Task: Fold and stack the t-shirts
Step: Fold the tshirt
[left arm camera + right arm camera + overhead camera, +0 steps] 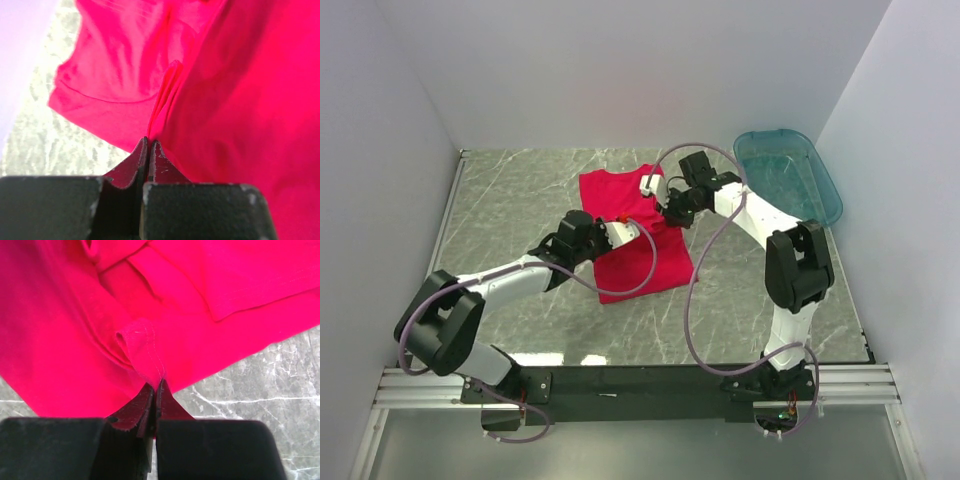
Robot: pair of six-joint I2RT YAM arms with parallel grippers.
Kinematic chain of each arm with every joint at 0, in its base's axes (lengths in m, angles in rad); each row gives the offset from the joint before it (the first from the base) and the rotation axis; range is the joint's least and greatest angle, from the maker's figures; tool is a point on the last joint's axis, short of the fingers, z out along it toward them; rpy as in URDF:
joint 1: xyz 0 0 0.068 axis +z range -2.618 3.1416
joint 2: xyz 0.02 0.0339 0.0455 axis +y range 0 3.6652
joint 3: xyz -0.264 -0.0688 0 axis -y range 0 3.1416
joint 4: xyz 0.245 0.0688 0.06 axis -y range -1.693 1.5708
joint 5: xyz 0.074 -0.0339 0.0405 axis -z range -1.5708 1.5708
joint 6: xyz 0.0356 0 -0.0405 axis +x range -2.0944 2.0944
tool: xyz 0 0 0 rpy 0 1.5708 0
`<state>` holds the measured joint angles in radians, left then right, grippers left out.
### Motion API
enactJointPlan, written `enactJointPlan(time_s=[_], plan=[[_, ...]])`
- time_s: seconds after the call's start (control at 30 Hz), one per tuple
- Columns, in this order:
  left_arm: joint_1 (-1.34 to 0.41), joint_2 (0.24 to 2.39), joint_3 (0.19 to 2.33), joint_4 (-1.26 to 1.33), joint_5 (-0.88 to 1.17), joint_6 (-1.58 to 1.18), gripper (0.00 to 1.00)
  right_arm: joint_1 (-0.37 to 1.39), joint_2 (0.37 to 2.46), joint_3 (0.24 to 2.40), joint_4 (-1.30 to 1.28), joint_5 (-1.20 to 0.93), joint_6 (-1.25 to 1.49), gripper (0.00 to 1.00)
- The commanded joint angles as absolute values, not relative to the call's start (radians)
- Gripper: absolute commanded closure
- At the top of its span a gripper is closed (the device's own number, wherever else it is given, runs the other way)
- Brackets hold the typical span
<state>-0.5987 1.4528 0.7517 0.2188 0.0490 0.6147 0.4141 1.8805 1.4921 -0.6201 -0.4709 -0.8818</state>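
A red t-shirt (pixel 635 235) lies partly folded on the marble table, in the middle of the top view. My left gripper (pixel 617 228) sits over its left part and is shut on a pinch of red cloth (pixel 165 100), seen close in the left wrist view. My right gripper (pixel 667 207) is over the shirt's upper right edge and is shut on a stitched hem fold (pixel 142 347). In the right wrist view a folded layer of the shirt (pixel 240 275) lies beyond the fingers. No other shirt shows.
A clear blue plastic bin (pixel 787 175) stands at the back right of the table. White walls close in the table on three sides. Bare marble (pixel 510 205) lies left of the shirt, and more (pixel 260 390) shows right of the right gripper.
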Motion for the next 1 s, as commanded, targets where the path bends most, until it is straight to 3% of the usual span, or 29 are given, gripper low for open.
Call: enactJointPlan(time_s=[0.0, 0.23, 0.3, 0.33, 0.4, 0.43, 0.47, 0.5, 0.67, 0.7, 0.73, 0.8, 0.9, 0.97], plan=[[-0.586, 1.477, 0.784, 0.259, 0.113, 0.630, 0.99, 0.410, 1.904, 1.565, -0.584, -0.462, -0.848, 1.00], [-0.555, 1.538, 0.836, 0.261, 0.103, 0.623, 0.99, 0.400, 1.951, 1.617, -0.587, -0.457, -0.813, 1.00], [-0.548, 1.554, 0.845, 0.258, 0.095, 0.618, 0.99, 0.402, 1.960, 1.620, -0.568, -0.451, -0.775, 0.91], [-0.545, 1.558, 0.853, 0.256, 0.088, 0.615, 0.90, 0.402, 1.963, 1.617, -0.551, -0.433, -0.755, 0.86], [-0.543, 1.562, 0.854, 0.288, 0.033, 0.600, 0.68, 0.400, 1.964, 1.603, -0.479, -0.391, -0.660, 0.65], [-0.542, 1.557, 0.850, 0.305, 0.012, 0.580, 0.48, 0.400, 1.962, 1.597, -0.453, -0.368, -0.634, 0.47], [-0.541, 1.549, 0.847, 0.323, 0.003, 0.569, 0.16, 0.400, 1.953, 1.583, -0.413, -0.327, -0.609, 0.25], [-0.541, 1.534, 0.847, 0.333, 0.002, 0.563, 0.15, 0.402, 1.947, 1.574, -0.396, -0.307, -0.570, 0.10], [-0.541, 1.422, 0.841, 0.333, -0.080, 0.494, 0.12, 0.359, 1.830, 1.470, -0.318, -0.320, -0.514, 0.09], [-0.540, 1.351, 0.828, 0.318, -0.059, 0.492, 0.03, 0.344, 1.806, 1.451, -0.322, -0.412, -0.537, 0.09], [-0.540, 1.307, 0.796, 0.308, -0.019, 0.502, 0.01, 0.328, 1.777, 1.425, -0.322, -0.484, -0.564, 0.08], [-0.541, 1.187, 0.752, 0.301, 0.110, 0.529, 0.01, 0.290, 1.677, 1.320, -0.398, -0.729, -0.810, 0.07], [-0.551, 1.099, 0.715, 0.169, 0.222, 0.600, 0.01, 0.285, 1.545, 1.134, -0.504, -0.811, -1.161, 0.03], [-0.596, 1.057, 0.689, 0.097, 0.213, 0.615, 0.01, 0.294, 1.488, 1.053, -0.552, -0.804, -1.225, 0.02]])
